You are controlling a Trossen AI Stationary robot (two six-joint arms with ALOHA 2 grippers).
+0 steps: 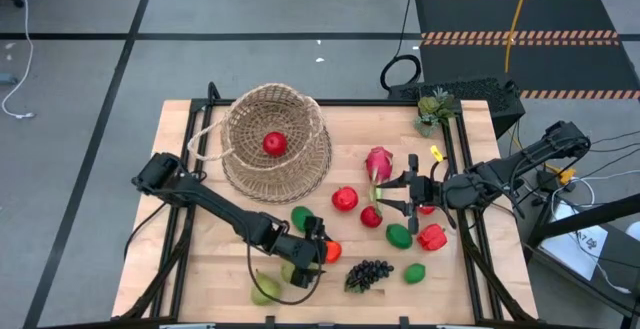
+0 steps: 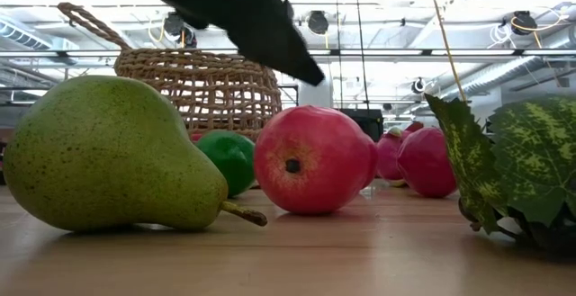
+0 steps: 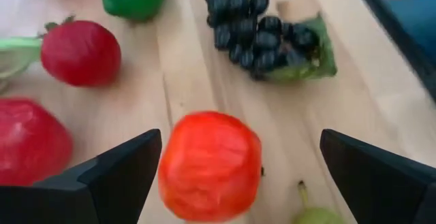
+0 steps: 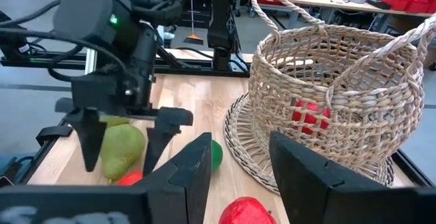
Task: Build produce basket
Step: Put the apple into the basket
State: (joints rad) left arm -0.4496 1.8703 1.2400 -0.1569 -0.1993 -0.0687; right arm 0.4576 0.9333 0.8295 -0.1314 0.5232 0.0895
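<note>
Left gripper hangs wide open over an orange-red fruit — a pick, I'd say; next, straddle it and close. Right gripper waits, jaws narrow and empty.

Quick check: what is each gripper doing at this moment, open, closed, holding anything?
Left gripper: open, fingers above an orange-red fruit, not closed on it.
Right gripper: partly closed, holding nothing.

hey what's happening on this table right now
A two-armed robot is filling a wicker basket with toy produce. One red fruit already lies inside. The left gripper, jaws wide open, hangs above an orange-red fruit near the grape bunch, not yet gripping it. The right gripper hangs empty and partly closed beside the dragon fruit. Other fruits remain on the table.
</note>
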